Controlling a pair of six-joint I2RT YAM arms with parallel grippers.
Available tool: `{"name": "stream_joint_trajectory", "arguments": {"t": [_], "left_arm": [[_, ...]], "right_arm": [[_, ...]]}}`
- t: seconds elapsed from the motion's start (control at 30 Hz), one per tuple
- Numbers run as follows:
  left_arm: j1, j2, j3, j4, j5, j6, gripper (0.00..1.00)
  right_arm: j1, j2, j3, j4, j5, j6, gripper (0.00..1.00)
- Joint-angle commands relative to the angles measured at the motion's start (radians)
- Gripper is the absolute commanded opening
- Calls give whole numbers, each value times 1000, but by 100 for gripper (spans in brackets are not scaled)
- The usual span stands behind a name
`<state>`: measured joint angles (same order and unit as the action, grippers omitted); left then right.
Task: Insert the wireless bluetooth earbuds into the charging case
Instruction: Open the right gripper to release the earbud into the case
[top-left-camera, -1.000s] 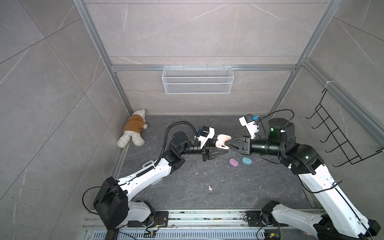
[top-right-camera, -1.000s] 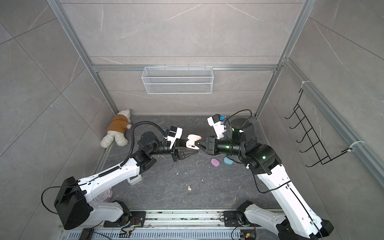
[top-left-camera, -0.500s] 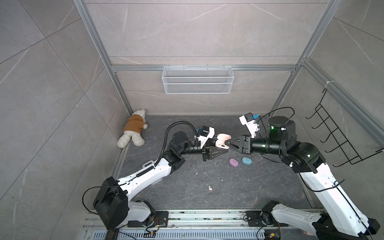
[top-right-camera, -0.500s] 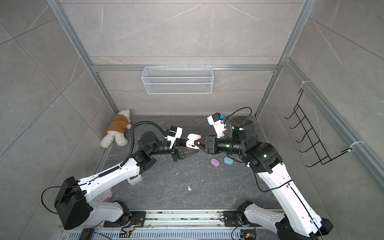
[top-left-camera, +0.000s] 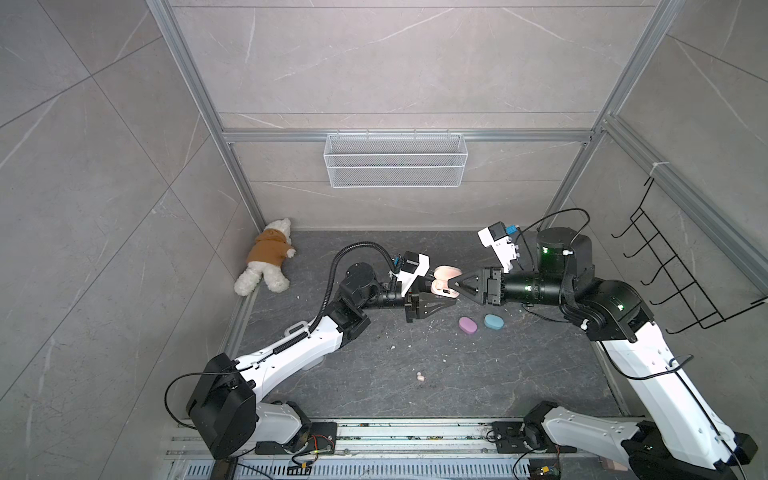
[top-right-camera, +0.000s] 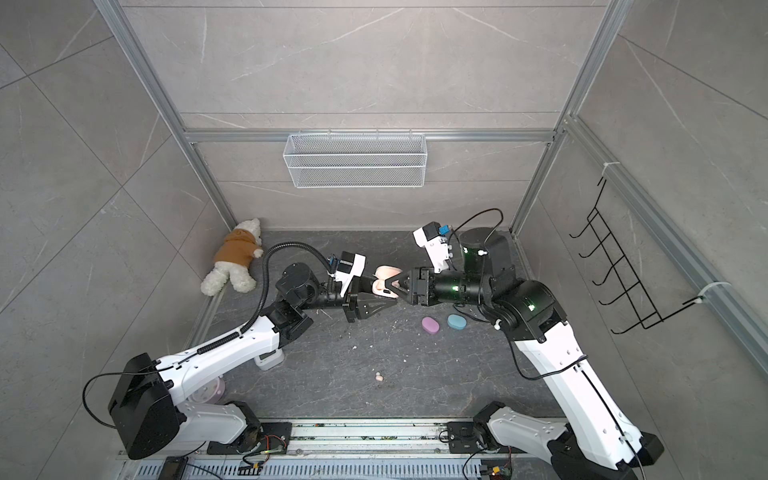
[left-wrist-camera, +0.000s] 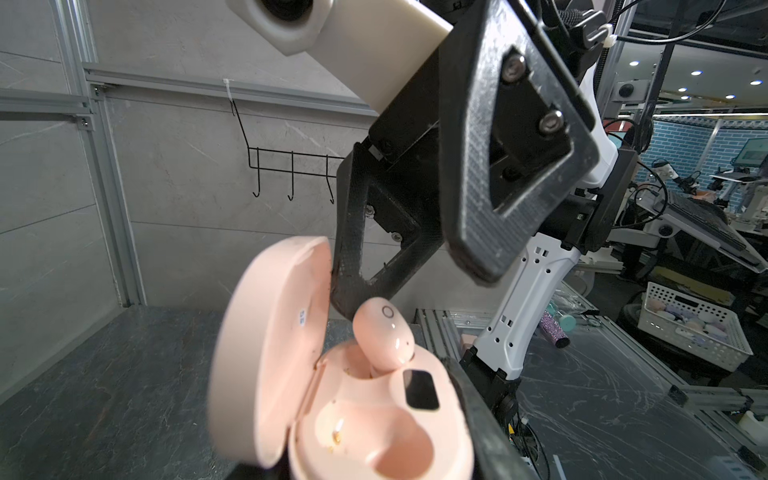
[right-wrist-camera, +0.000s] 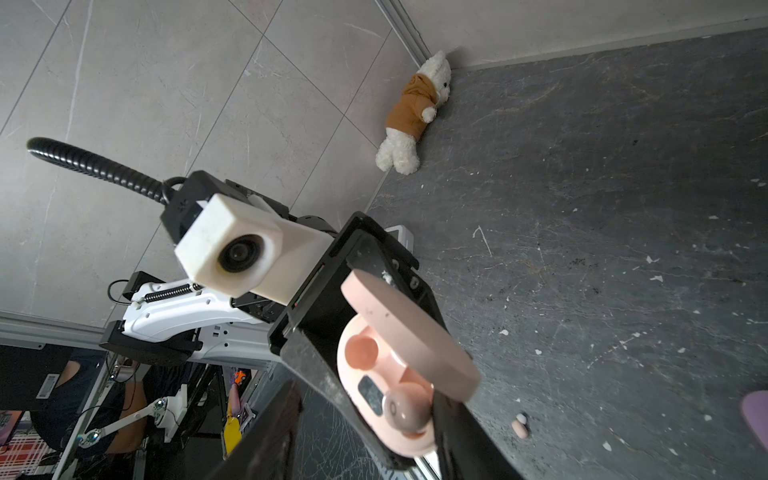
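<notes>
My left gripper (top-left-camera: 441, 296) is shut on the peach charging case (left-wrist-camera: 374, 415), held above the floor with its lid (left-wrist-camera: 270, 345) swung open. One peach earbud (left-wrist-camera: 384, 334) stands in a socket of the case; the other socket (left-wrist-camera: 374, 444) is empty. My right gripper (top-left-camera: 456, 287) meets the case from the right. Its jaws are open on either side of that earbud (right-wrist-camera: 405, 411), with one finger (left-wrist-camera: 347, 286) at the bud and the other apart. A second peach earbud (top-left-camera: 420, 377) lies on the floor near the front.
A lilac closed case (top-left-camera: 467, 324) and a blue one (top-left-camera: 493, 321) lie on the dark floor below the right gripper. A teddy bear (top-left-camera: 266, 257) lies in the back left corner. A wire basket (top-left-camera: 395, 160) hangs on the back wall, a hook rack (top-left-camera: 681, 286) on the right wall. White specks litter the floor.
The right gripper's jaws have spread apart around the earbud in the case. Both arms have stayed almost in place.
</notes>
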<state>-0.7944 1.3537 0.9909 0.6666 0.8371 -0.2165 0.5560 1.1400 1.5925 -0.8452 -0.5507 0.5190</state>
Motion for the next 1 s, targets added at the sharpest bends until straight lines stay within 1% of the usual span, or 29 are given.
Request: {"name": "stream_joint_trajectory", "arguments": {"t": [0.0,0.07,0.73,0.87,0.97], "left_arm": [[-20,-25,41,37,43,15,1],[-20,-25,43,36,45,15,1],[-24,-35,35,38,44,20,1],[-25,-36,35,40,44,18,1],[-25,-35,32,32,41,26,1]], "right_arm": [[-2,18,29,0,22,-22,60],[-1,22,32,0,18,-24,62],[8,38,89,-52,52,-46,76],[9,38,96,-60,49,-44,76],[15,29,98,-58,21,-42,76]]}}
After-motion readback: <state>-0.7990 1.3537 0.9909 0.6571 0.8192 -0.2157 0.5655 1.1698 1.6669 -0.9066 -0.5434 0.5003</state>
